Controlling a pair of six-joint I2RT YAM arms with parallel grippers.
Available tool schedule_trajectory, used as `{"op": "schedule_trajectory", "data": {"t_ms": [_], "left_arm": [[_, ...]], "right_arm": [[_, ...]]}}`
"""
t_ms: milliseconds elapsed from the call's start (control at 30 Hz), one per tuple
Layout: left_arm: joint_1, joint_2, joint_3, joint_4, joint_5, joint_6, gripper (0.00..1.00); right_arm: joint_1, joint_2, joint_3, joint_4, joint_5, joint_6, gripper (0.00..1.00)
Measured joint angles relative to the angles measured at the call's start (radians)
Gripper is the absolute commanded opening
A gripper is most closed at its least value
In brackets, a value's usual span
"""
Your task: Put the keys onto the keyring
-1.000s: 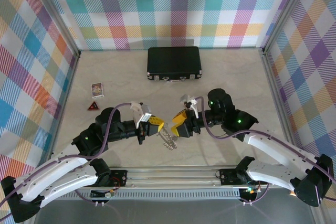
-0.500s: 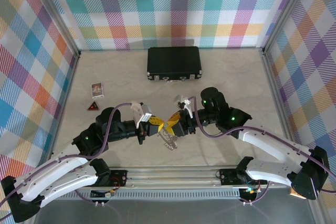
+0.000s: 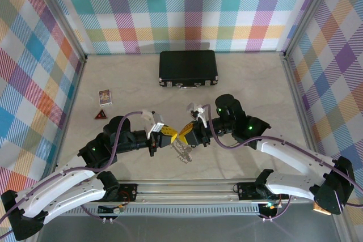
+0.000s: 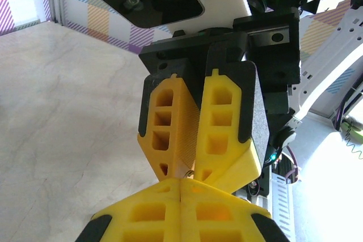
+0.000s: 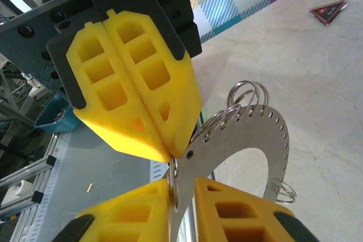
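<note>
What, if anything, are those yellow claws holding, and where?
The left jaws pinch the silvery key wreath at one end of its arc. The right jaws straddle a wire ring there; grip cannot be told.

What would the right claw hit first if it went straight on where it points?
Most likely the left claw: its shut tips sit almost tip to tip with the right claw. The keys pinched in the left claw reach into that gap, so those may touch first; depth is unclear.

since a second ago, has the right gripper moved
Yes: the right gripper has slid left relative to the case, closing up to the left gripper.
</note>
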Motion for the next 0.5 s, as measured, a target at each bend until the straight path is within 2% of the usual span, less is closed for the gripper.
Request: {"op": "schedule_trajectory", "data": {"t_ms": [100,233,267,333,367,400,500], "left_arm": [[0.0,0.0,0.0,0.0,0.0,0.0,0.0],[0.0,-0.002,0.0,0.0,-0.002,0.0,0.0],[0.0,-0.002,0.0,0.0,-0.002,0.0,0.05],[0.0,-0.005,0.0,0.0,-0.002,0.002,0.27],[0.0,-0.01,0.001,-0.003,-0.002,0.002,0.34],[0.0,-0.017,0.001,-0.007,-0.003,0.0,0.38],[0.0,-0.056,0.01,-0.031,-0.006,0.005,0.38]], "right_arm": [[0.002,0.001,0.0,0.002,-0.004,-0.002,0.02],[0.005,0.0,0.0,0.006,-0.007,-0.008,0.0],[0.006,-0.001,0.0,0.008,-0.006,-0.013,0.0],[0.006,-0.008,-0.003,0.01,-0.003,-0.025,0.0],[0.005,-0.016,-0.009,0.015,0.001,-0.032,0.0],[0.006,-0.028,-0.017,0.021,0.002,-0.039,0.0],[0.005,-0.085,-0.055,0.036,0.004,-0.062,0.0]]}}
